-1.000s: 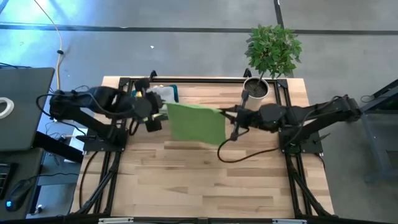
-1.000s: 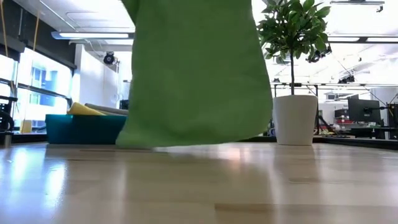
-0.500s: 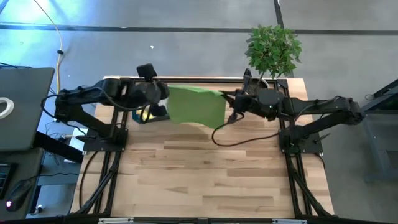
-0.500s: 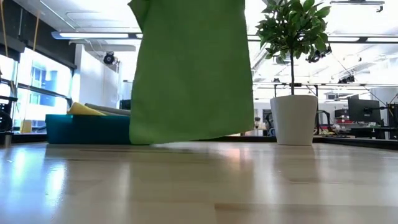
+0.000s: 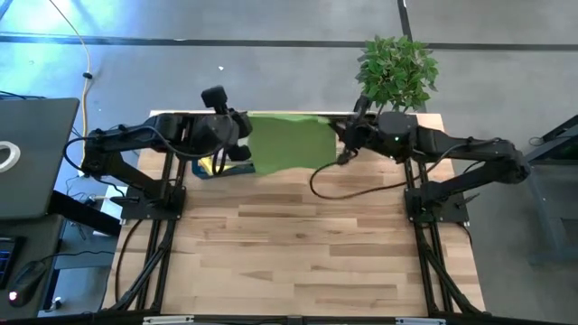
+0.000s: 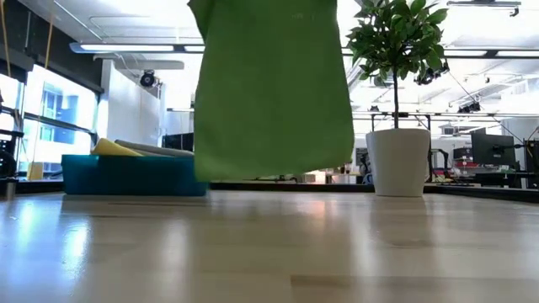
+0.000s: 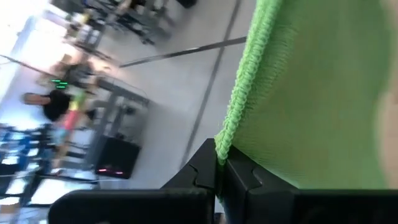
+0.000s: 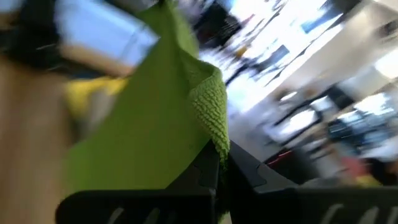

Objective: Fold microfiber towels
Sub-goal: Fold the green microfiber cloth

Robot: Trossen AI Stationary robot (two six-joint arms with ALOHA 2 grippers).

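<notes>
- Wooden bench (image 5: 298, 244) on a grey concrete floor; open workshop with ceiling strip lights visible across the bench top.
- Green towel (image 5: 287, 142) is held in the air above the bench's far edge, strung between both arms.
- Its top edge runs left-right, parallel to the far edge; the sheet hangs from that edge, so its free edge points down at the bench.
- In the low view the towel (image 6: 274, 88) hangs as a flat panel, bottom hem clear of the wood, not touching.
- Left gripper (image 5: 242, 135) is near the far-left corner, fingers pinched tight on the towel's left top corner; the left wrist view shows the stitched hem (image 7: 239, 102) running straight into the closed fingertips.
- Right gripper (image 5: 341, 135) is near the far edge, just beside the plant pot (image 6: 400, 162), fingers likewise clamped together on the right top corner; in the right wrist view the cloth bunches at the fingertips.
- Dark teal tray (image 6: 126, 174) sits at the far-left corner, behind and below the left gripper, with a yellow towel (image 6: 116, 148) showing above its rim.
- Potted plant (image 5: 396, 72) stands at the far-right corner, apart from the hanging cloth.
</notes>
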